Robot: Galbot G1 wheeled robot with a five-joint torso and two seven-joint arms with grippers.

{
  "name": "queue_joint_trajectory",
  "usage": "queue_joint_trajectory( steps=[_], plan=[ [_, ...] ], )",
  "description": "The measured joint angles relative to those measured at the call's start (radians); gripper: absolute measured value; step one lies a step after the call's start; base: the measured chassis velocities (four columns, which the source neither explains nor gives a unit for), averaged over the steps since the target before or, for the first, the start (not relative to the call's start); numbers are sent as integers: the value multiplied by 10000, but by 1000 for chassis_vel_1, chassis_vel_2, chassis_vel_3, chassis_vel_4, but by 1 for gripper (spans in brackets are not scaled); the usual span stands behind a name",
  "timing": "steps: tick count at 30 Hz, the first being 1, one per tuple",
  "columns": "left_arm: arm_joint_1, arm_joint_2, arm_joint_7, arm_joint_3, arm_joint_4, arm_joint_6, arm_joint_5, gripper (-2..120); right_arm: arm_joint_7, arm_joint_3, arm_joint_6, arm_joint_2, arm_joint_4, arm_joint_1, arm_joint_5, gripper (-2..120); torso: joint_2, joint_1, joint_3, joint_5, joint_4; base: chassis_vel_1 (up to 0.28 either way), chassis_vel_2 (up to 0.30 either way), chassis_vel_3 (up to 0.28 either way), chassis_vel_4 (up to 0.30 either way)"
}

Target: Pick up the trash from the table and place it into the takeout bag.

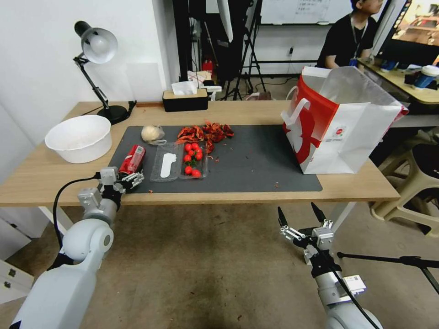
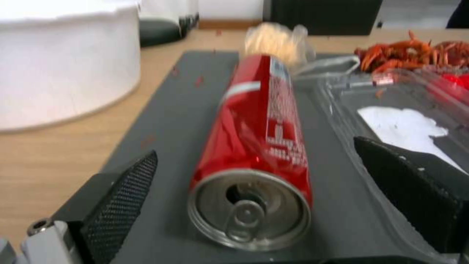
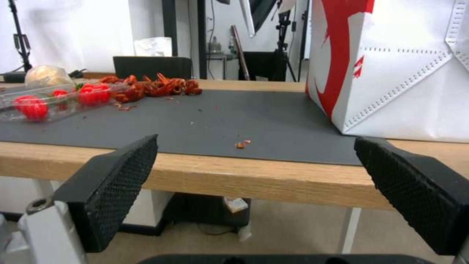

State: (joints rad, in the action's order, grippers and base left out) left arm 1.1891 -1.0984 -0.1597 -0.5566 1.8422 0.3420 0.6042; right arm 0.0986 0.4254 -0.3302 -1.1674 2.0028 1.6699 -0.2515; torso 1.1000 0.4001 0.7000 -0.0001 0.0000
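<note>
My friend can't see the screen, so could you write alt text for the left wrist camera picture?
A red soda can lies on its side on a dark grey mat, its opened top facing the camera, between the two spread black fingers of the left pincer. A white bowl stands on the wooden table nearby.

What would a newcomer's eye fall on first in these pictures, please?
Probably the red soda can, lying on its side at the dark mat's left end, with the left gripper at its near end, fingers open on either side. Next, the takeout bag upright at the right end, and the red crayfish shells heaped mid-mat. The right gripper hangs open below the table edge.
</note>
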Motion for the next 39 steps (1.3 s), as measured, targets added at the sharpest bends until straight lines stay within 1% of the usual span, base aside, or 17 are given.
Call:
queue_joint_trajectory(
  steps=[5, 7, 9, 11, 13, 17, 18, 20, 24, 26, 30, 32, 33, 34, 37, 38, 39],
  plan=[
    [-180, 58, -41, 12, 40, 617, 337, 100, 29, -2, -27, -38, -33, -17, 56, 100, 0, -1, -1, 1, 0, 0, 0, 0, 0],
    [-208, 61, -54, 27, 40, 667, 392, 99, 35, -2, -27, -43, -33, -17, 58, 100, 0, 0, 0, 1, 0, 0, 0, 0, 0],
    [-281, 55, -229, 54, 40, 844, 639, 91, 44, -1, -38, -46, -33, -8, 58, 100, 0, -1, 0, 1, 0, 0, 0, 0, 0],
    [-296, 50, -262, 60, 39, 879, 680, 89, 52, 0, -47, -46, -34, -5, 58, 100, 0, -1, 0, 2, -1, 0, 0, 0, 0],
    [-329, 2, -486, 73, 17, 909, 790, 78, 85, 16, -102, -46, -32, 38, 92, 100, 0, 0, 0, 0, 0, 0, 0, 0, 0],
    [-231, -28, -533, 45, 42, 862, 926, 63, 87, 0, -127, -65, 80, 152, 129, 100, 0, -1, -1, 0, -2, 0, 0, 0, 0],
    [-231, -28, -533, 45, 42, 862, 926, 63, 87, 0, -127, -65, 80, 152, 129, 100, 0, -1, -1, 0, -2, 0, 0, 0, 0],
    [-149, -29, -533, 20, 62, 753, 943, 55, 86, -21, -131, -82, 88, 154, 142, 100, 0, -1, 0, 1, 0, 0, 0, 0, 0],
    [-76, -30, -530, -20, 104, 524, 960, 53, 77, -43, -138, -100, 64, 137, 146, 100, 0, -1, -1, 0, 0, 0, 0, 0, 0],
    [-25, -17, -730, -92, 324, 310, 1330, 53, 58, -67, -142, -132, 56, 149, 152, 100, 0, -1, 0, 0, 0, 0, 0, 0, 0],
    [-17, 112, -693, -171, 583, -61, 1665, 53, 42, -79, -146, -155, 56, 158, 154, 100, 0, -1, -1, 0, 0, 0, 0, 0, 0],
    [-37, 357, -42, -206, 693, -634, 1815, 53, 27, -79, -150, -157, 90, 188, 154, 100, 0, -2, -1, 0, 0, 0, 0, 0, 0],
    [-63, 517, 485, -211, 713, -1006, 1931, 53, 19, -77, -152, -158, 112, 207, 154, 100, 0, -3, -1, 0, 0, 0, 0, 0, 0],
    [-63, 517, 485, -211, 713, -1006, 1931, 53, 19, -77, -152, -158, 112, 207, 154, 100, 0, -3, -1, 0, 0, 0, 0, 0, 0],
    [-273, 1146, 2026, -75, 723, -1905, 2404, 53, -21, -61, -185, -173, 190, 299, 156, 100, 0, -2, -1, 0, 3, 0, 0, 0, 0],
    [-273, 1146, 2026, -75, 723, -1905, 2404, 53, -21, -61, -185, -173, 190, 299, 156, 100, 0, -2, -1, 0, 3, 0, 0, 0, 0],
    [-421, 1322, 2401, 51, 709, -2062, 2555, 53, -40, -60, -205, -193, 208, 341, 163, 100, 0, -2, 0, 0, 2, 0, 0, 0, 0]
  ],
)
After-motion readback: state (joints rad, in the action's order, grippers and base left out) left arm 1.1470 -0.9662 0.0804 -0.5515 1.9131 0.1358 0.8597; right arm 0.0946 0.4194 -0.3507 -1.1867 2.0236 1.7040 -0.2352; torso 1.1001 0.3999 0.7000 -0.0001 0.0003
